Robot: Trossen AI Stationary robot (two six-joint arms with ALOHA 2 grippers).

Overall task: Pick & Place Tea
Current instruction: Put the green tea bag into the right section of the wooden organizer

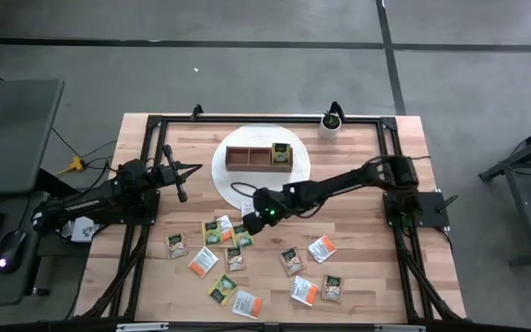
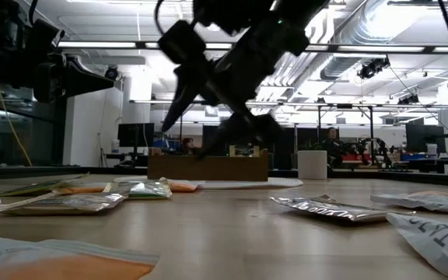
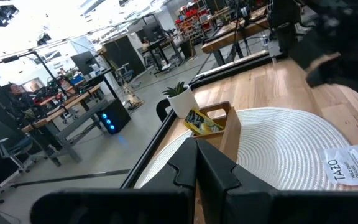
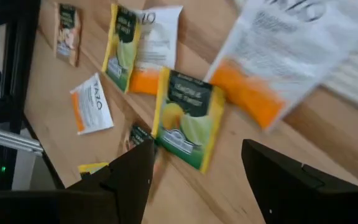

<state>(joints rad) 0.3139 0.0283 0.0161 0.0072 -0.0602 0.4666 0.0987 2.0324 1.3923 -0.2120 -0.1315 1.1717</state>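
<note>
In the high view the right gripper (image 1: 258,219) sits near the centre of the frame, just below the white round mat (image 1: 295,175), at the end of the right arm reaching in from the right side of the desk (image 1: 367,267). Its own wrist view shows the 2 dark fingers (image 4: 129,180) spread apart with nothing between them, hovering above a green-yellow sachet (image 4: 185,118) that lies flat on the wood. A blurred white-orange sachet (image 4: 272,50) lies toward the upper right of that view, another white-orange one (image 4: 92,104) at centre left, and a tan one (image 4: 67,31) at upper left.

The tea sachets (image 1: 238,263) are scattered over the lower middle of the high view, from a tight cluster just under the right gripper down to the bottom edge and across to the lower right. 1 green-yellow sachet (image 1: 280,153) already stands in the right-hand compartment of the wooden box (image 1: 247,157), which rests on the mat in the upper centre.

The left gripper (image 1: 175,175) waits at centre left of the high view, above the desk and well apart from the sachets; its wrist view shows the fingers (image 3: 216,177) pressed together on nothing. A small potted plant (image 1: 331,122) stands at the upper edge of the desk.
</note>
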